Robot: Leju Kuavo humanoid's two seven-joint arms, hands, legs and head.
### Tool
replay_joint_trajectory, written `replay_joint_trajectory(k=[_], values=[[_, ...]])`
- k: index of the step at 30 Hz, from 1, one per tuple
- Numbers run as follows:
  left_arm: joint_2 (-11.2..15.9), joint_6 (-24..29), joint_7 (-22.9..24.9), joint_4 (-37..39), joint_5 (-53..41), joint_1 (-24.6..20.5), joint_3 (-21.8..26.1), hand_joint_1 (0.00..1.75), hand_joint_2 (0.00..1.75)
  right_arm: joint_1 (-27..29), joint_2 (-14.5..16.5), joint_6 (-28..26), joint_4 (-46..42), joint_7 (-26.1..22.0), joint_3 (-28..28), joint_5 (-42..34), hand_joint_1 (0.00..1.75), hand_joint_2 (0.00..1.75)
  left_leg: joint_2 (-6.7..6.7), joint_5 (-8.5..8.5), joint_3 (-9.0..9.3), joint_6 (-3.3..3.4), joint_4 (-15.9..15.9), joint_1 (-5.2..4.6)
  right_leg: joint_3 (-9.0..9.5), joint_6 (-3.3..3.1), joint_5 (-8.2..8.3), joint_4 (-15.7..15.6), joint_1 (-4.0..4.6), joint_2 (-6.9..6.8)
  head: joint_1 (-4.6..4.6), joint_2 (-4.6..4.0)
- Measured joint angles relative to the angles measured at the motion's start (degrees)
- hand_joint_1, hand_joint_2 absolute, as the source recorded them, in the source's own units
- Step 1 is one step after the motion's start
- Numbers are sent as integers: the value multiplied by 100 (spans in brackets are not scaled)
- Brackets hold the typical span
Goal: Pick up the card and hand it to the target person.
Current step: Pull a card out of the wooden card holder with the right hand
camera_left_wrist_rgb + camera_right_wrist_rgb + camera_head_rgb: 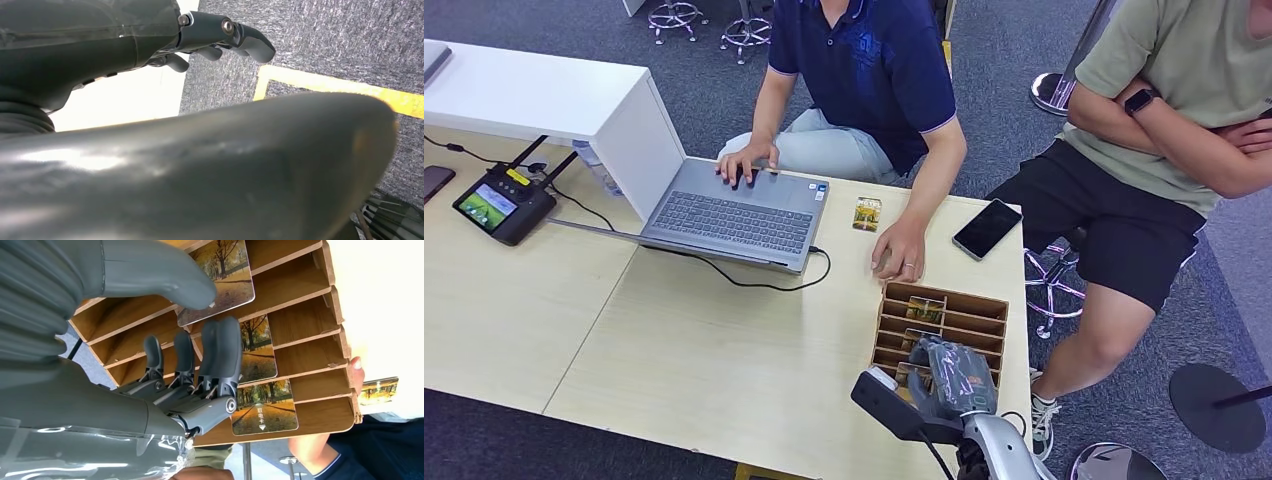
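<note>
The robot's right hand [952,380] hovers over the near end of the slotted brown wooden card rack [984,312], which stands on the pale wood worktop [704,350] near its right edge. In the right wrist view the thick grey thumb [165,275] lies on the face of a card printed with an autumn tree scene [227,270] that stands in one of the rack's slots, while the darker fingers [220,347] are curled on the card's other side, near its lower edge. Whether thumb and fingers actually pinch the card cannot be told; the card sits in its slot. Two more autumn-scene cards [262,410] stand in neighbouring slots of the rack.

The left hand [220,35] hangs beside the worktop's edge above grey carpet [325,40] with a yellow floor line [340,87]; its dark fingers are loosely curled, apart from one another, with nothing in them.

Across the worktop sits a person in a navy polo shirt [864,70], one hand [746,160] on the silver open laptop [734,215] and the other hand [899,250] resting on the worktop just beyond the far end of the rack. Another small autumn-scene card [867,213] lies flat on the worktop between the laptop and that hand. A black smartphone [987,228] lies near the worktop's far right corner. A second person in an olive T-shirt and black shorts [1164,100] sits to the right with arms folded. A black handheld controller with a lit screen [502,205] lies at the left of the worktop.
</note>
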Motion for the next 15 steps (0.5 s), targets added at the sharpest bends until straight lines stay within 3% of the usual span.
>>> replay_joint_trajectory(k=[4,15], values=[[0,0,5,0,0,0,0,0,0,0,0,0,0,0,0,-1,94,175,0,0,0,0,0,0,0,0,0,0,0,0,-1,0],[0,0,17,0,0,0,0,0,0,1,0,7,8,0,0,-10,106,175,0,0,0,0,0,0,0,0,0,0,0,0,0,0]])
